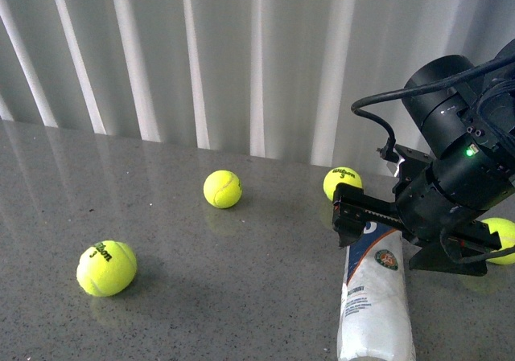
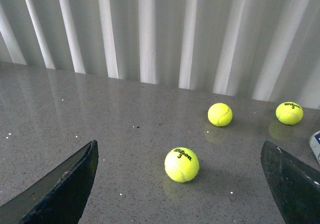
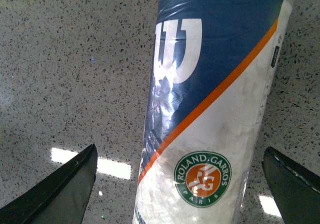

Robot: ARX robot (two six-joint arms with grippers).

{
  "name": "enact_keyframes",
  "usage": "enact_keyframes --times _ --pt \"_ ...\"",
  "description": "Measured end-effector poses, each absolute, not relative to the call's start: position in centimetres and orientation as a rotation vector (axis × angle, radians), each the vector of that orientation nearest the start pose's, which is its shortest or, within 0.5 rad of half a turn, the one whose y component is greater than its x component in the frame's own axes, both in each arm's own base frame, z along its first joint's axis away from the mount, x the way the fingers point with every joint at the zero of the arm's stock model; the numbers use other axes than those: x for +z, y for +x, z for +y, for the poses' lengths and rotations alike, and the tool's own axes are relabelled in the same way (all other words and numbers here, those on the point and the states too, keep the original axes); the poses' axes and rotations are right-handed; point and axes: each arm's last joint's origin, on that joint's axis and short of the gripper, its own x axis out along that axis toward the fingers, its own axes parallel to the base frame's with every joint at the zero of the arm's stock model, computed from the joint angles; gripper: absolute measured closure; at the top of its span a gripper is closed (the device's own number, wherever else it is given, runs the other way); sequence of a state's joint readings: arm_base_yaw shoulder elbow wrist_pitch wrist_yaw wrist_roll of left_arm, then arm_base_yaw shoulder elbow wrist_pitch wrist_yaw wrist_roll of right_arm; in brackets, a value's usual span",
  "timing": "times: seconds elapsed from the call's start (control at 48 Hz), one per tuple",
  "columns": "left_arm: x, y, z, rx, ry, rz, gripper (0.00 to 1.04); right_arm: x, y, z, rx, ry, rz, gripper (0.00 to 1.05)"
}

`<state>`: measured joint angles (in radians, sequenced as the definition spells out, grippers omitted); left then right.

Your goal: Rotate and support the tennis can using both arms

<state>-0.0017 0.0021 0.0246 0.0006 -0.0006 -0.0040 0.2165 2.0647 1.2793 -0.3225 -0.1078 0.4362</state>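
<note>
Tennis can (image 1: 376, 297) laid flat between the spread fingers of the right gripper (image 3: 179, 148), not yet clasped. Left gripper (image 2: 179, 144) also spread, the can outside its fingers — unsupported there, it could be rolled away by an uneven squeeze.

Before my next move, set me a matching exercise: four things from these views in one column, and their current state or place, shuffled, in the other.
Things
1. tennis can
2. right end effector
3. left end effector
4. leftmost ball

States
A. open, gripping nothing, not at the can
B. yellow-green, loose on the table
C. lying on its side under the right arm
D. open, straddling the can

Pairs: 1-C; 2-D; 3-A; 4-B
</note>
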Motion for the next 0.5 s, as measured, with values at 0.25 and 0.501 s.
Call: enact_keyframes --times 0.25,0.501 --pt "17.2 9.6 0.0 -0.001 -0.004 -0.023 0.07 10.5 40.0 8.5 0.023 0.327 1.164 0.07" --pt "17.2 9.6 0.0 -0.001 -0.004 -0.023 0.07 9.3 40.6 7.8 -0.003 0.325 1.163 0.08"
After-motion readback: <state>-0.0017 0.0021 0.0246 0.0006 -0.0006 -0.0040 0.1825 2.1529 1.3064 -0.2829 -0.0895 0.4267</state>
